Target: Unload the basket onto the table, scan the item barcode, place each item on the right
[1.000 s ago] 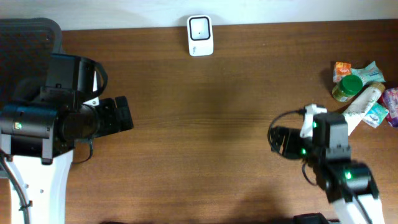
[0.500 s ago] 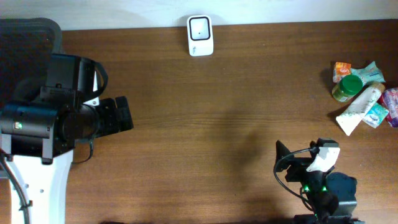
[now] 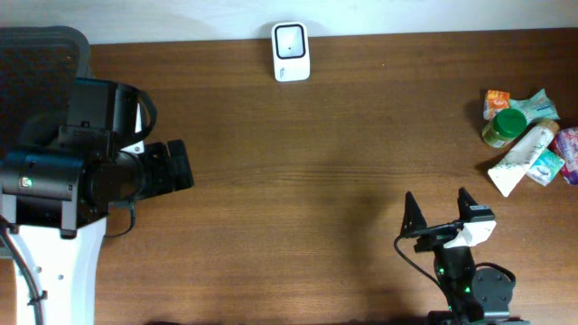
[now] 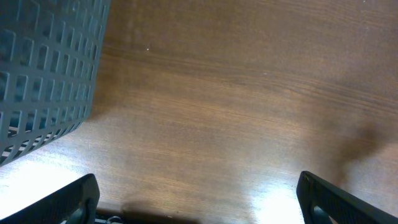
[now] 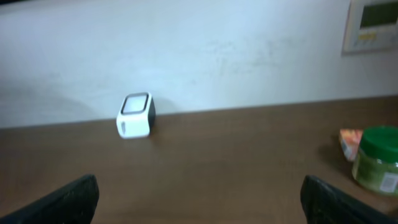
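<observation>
White scanner [image 3: 291, 51] lay face-up at the table's [image 3: 316, 135] far edge overhead, probably awaiting a barcode; the items [image 3: 524, 149] sat heaped well right of it. My right gripper [image 3: 437, 206] hung short of it, spread, empty. Left wrist: my left gripper [image 4: 199, 200] gaped near a basket [image 4: 43, 68], holding nothing. Right wrist: scanner ahead.

One table [image 3: 343, 171], two arms, two grippers: the left gripper [image 3: 174, 166] and the right gripper [image 3: 437, 204]. One white scanner [image 3: 291, 51] at 12 o'clock, one dark mesh basket [image 3: 41, 50] at 10 o'clock. At 3 o'clock, a pile of six: one green-lidded jar [image 3: 503, 126], one orange packet [image 3: 496, 99], one white tube [image 3: 519, 159], two teal packets [image 3: 548, 168], one pink pack [image 3: 569, 143] cut off by the frame edge
</observation>
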Robot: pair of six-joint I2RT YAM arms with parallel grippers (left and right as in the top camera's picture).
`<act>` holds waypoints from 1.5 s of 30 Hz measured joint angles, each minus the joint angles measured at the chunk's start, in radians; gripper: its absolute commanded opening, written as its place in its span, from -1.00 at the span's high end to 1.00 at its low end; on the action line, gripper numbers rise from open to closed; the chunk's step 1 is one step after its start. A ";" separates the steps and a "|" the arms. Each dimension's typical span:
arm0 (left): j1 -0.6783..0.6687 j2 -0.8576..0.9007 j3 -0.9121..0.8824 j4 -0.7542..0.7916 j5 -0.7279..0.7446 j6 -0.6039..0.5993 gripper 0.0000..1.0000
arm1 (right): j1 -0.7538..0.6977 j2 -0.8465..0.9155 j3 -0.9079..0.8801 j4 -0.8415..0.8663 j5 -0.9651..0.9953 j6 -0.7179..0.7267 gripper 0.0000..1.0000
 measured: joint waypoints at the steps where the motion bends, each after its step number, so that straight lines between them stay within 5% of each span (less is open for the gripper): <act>1: 0.000 0.000 0.000 0.000 0.000 0.000 -0.98 | 0.000 -0.001 -0.037 0.056 0.000 -0.003 -0.97; 12: 0.000 0.000 0.000 0.000 0.000 0.000 -0.98 | -0.001 -0.002 -0.069 -0.002 0.005 -0.150 -0.97; 45: 0.000 0.000 0.000 0.000 0.000 0.000 -0.98 | -0.001 -0.002 -0.069 -0.013 0.103 -0.157 -0.97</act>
